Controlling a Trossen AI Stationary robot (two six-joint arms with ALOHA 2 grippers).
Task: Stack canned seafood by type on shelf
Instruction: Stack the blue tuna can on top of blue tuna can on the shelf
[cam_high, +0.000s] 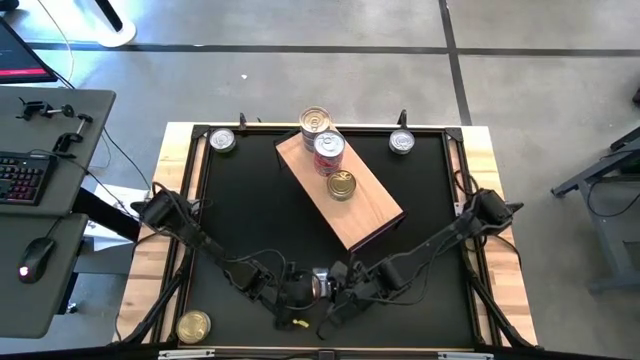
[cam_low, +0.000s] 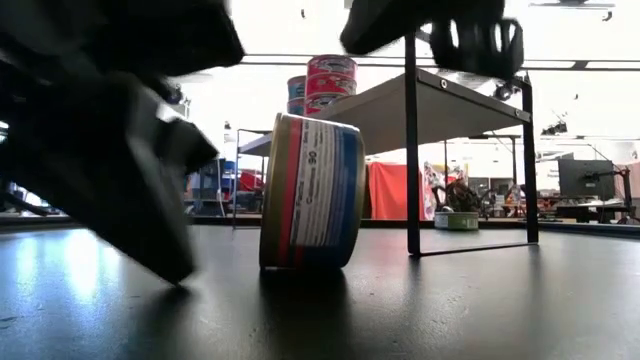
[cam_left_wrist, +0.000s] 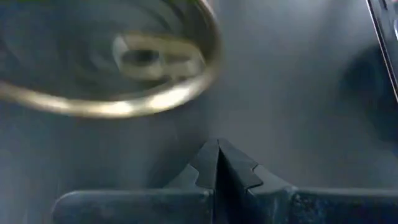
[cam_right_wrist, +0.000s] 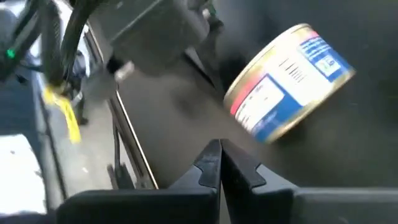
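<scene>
So the job is only partly done. On the wooden shelf (cam_high: 345, 195), which lies slanted in the middle of the black table (cam_high: 250, 220), I count at least five cans. A pink can (cam_high: 328, 148) sits at the shelf's 11 o'clock end, with a gold-topped can (cam_high: 316, 122) right behind it, and another gold-topped can (cam_high: 341, 185) sits just beside them toward 5 o'clock. The low view shows the pink one on top of another can, so there may be more in that pile than I can count.

Four cans are not on the shelf yet. One silver can (cam_high: 222, 140) waits at the table's 11 o'clock corner, another (cam_high: 401, 142) at 1 o'clock, and a gold can (cam_high: 193, 325) at 7 o'clock.

The last one, a blue and red can (cam_low: 312, 193), stands on its edge at 6 o'clock, between the two arms. The left gripper (cam_left_wrist: 217, 163) and the right gripper (cam_right_wrist: 219, 163) are both pressed together and hold nothing, and each sits just beside that can without touching it.
</scene>
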